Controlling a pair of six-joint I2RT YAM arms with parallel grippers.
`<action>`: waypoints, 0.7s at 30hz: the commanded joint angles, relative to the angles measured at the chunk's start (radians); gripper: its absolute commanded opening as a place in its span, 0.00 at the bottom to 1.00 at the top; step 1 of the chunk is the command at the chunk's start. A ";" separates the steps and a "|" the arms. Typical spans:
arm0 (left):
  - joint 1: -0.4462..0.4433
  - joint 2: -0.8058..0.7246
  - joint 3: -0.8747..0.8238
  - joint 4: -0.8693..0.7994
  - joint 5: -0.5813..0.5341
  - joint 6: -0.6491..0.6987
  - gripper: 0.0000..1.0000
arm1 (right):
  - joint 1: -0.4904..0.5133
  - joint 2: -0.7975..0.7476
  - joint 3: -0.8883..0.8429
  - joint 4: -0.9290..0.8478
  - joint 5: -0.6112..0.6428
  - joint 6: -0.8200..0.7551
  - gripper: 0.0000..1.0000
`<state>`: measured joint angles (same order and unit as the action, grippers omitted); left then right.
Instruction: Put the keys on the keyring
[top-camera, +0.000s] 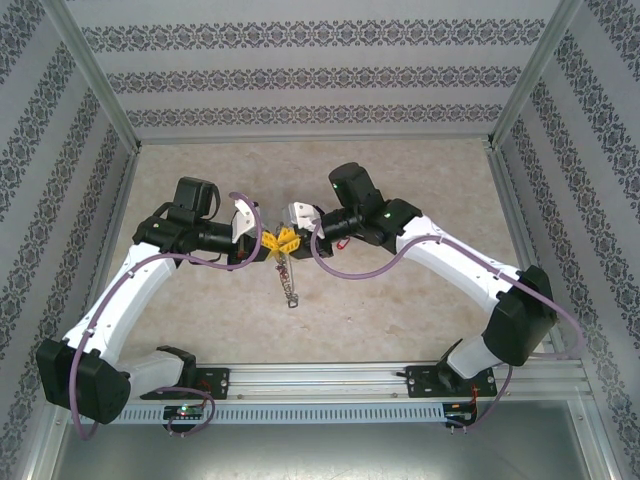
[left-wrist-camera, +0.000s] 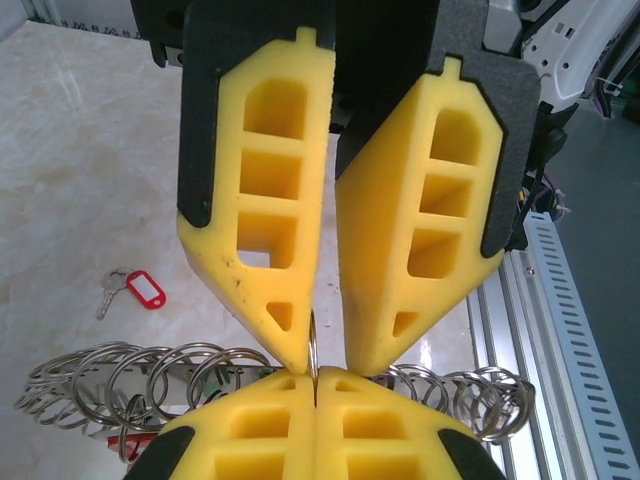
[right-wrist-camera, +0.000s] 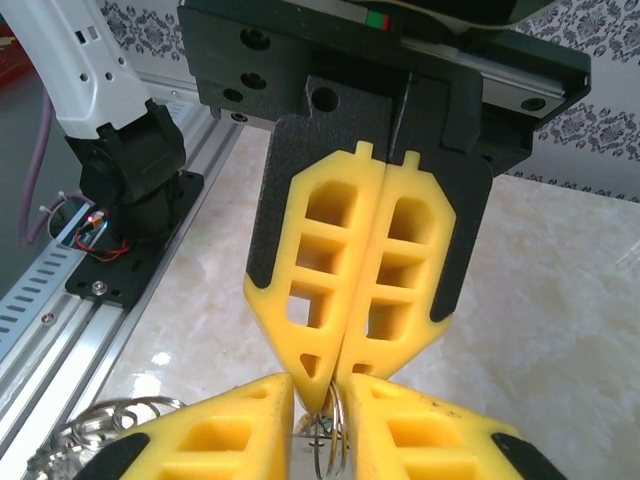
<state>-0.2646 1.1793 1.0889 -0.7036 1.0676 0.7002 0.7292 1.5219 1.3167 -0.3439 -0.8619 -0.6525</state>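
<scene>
The keyring is a long chain of thin grey metal rings hanging above the marble table between the two arms. In the left wrist view its rings spread across the bottom. My left gripper is shut on one upright ring, which stands edge-on between its fingertips. My right gripper comes in from the opposite side, tip to tip, with a narrow gap between its jaws that straddles the same ring. Seen from the right wrist, that gripper has rings in the gap. One of the keys, with a red tag, lies loose on the table.
An aluminium rail runs along the near table edge, with both arm bases bolted to it. Patterned walls and metal frame posts close in the table on three sides. An arm base stands at the left in the right wrist view.
</scene>
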 joint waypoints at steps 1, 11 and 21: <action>-0.013 -0.013 0.040 0.009 0.063 0.027 0.00 | 0.017 0.024 0.039 -0.033 -0.018 -0.025 0.15; -0.014 -0.025 0.045 0.004 0.054 0.026 0.00 | 0.013 0.014 0.030 -0.012 0.043 0.006 0.00; -0.013 -0.061 -0.036 0.129 0.033 -0.055 0.15 | -0.040 -0.048 -0.205 0.697 0.135 0.572 0.00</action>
<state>-0.2615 1.1503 1.0740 -0.6365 0.9989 0.6678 0.7124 1.4811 1.1534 0.0185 -0.8021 -0.2882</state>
